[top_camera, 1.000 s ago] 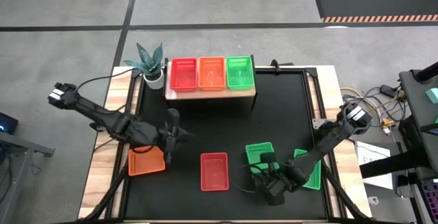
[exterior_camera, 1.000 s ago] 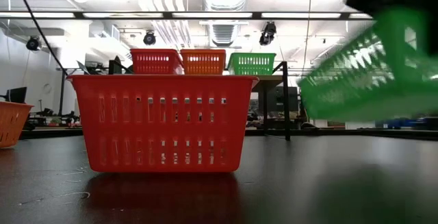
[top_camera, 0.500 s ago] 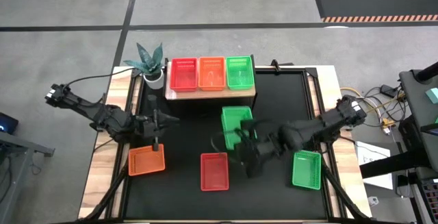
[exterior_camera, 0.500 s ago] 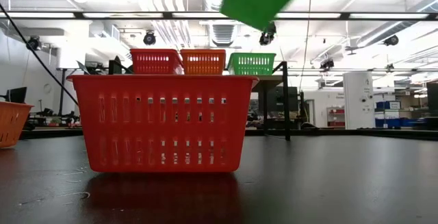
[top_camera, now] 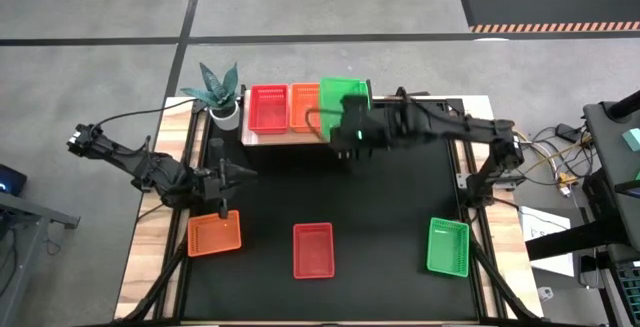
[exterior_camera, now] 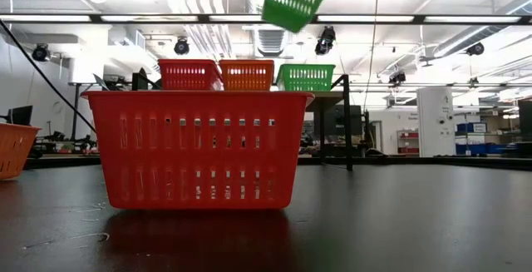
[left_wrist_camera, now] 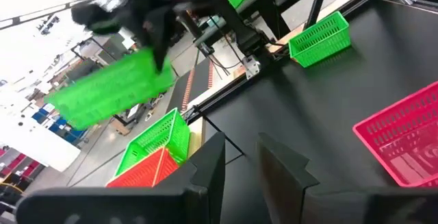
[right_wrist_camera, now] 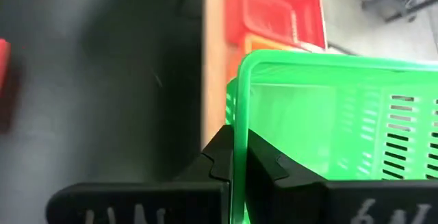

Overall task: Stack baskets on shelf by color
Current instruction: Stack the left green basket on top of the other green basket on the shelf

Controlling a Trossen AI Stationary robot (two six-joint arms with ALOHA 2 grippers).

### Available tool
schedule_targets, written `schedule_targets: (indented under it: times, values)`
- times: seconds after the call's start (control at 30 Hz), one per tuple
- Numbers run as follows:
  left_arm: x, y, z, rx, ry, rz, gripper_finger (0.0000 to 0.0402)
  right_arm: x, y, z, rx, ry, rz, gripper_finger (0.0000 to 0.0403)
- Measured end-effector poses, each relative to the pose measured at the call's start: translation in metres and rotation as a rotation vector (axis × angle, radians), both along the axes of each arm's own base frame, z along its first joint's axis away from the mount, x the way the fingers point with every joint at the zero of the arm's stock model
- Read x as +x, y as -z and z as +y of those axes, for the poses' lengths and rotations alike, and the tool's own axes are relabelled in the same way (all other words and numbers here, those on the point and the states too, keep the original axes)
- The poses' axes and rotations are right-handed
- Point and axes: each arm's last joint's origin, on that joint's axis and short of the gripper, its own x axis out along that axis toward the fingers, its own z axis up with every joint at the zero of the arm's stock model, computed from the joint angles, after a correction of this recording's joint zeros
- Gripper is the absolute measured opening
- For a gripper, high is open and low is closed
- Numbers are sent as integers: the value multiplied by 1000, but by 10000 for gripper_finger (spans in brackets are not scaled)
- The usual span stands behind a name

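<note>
My right gripper [top_camera: 351, 137] is shut on a green basket [top_camera: 343, 91] and holds it over the right end of the wooden shelf [top_camera: 300, 135]. A red basket [top_camera: 267, 107] and an orange basket [top_camera: 305, 107] sit on the shelf. The shelf's green basket [exterior_camera: 306, 76] is hidden from above by the held one [exterior_camera: 293, 2]. My left gripper [top_camera: 223, 180] is open and empty, just beyond an orange basket [top_camera: 213, 233] on the table. A red basket [top_camera: 312, 250] and another green basket [top_camera: 448, 245] rest flat on the table. My right gripper [right_wrist_camera: 238, 161] pinches the rim of the green basket's near end wall [right_wrist_camera: 239, 125], one finger inside and one outside. It comes level from the table's right side. The basket is lifted clear and tilted, high above the baskets on the shelf.
A potted plant [top_camera: 218, 92] stands just left of the shelf. A clamp and cables lie past the table's right edge. The black tabletop [top_camera: 400, 197] stretches between the shelf and the near row of baskets. The room behind holds racks and lights.
My right gripper has lifted the green basket from the table's near right part and swung it up and toward the far edge, over the shelf's right end. My left gripper has drawn back toward the left and far from above the orange basket.
</note>
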Motion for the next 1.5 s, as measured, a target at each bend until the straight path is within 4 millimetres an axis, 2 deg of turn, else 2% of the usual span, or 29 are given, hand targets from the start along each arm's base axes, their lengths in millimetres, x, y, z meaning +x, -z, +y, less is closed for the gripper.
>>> schedule_targets:
  times: [0.13,0.23,0.43,0.67,1.07,1.5]
  values:
    - [1,1,0,2,0,5,68,-6,3,-44,75,5,26,8]
    - [2,2,-1,7,0,14,68,-11,5,-69,112,19,25,8]
    - [5,1,-2,27,3,12,68,-19,7,-96,206,15,7,8]
    - [6,1,-3,30,3,4,68,-19,17,-98,221,18,40,8]
    - [7,1,-3,30,3,1,68,-15,48,-100,229,35,113,8]
    - [7,1,-3,31,4,3,68,-14,56,-101,268,86,110,8]
